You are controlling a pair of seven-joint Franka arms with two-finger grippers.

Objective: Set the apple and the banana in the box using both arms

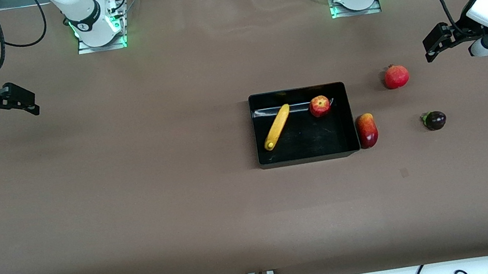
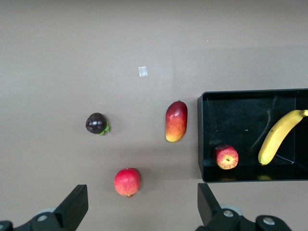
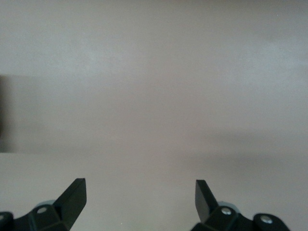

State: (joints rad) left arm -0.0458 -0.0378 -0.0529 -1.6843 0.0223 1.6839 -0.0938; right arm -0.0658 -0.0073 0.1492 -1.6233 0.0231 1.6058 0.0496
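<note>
Front view, banana (image 1: pixel 277 127) diagonal in box (image 1: pixel 308 157)

No legible text, label, brand name, number or sign is showing anywhere. The black collar on each arm base (image 1: pixel 91 21) near the table's edge is carrying a small white mark, too small to read. A small pale square tag (image 2: pixel 143 71) is lying on the table near the dark-red-and-yellow fruit (image 2: pixel 176 121); nothing is reading on it.

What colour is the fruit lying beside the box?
Dark red fading to yellow-orange; the mango-like fruit shows best in the left wrist view.
</note>
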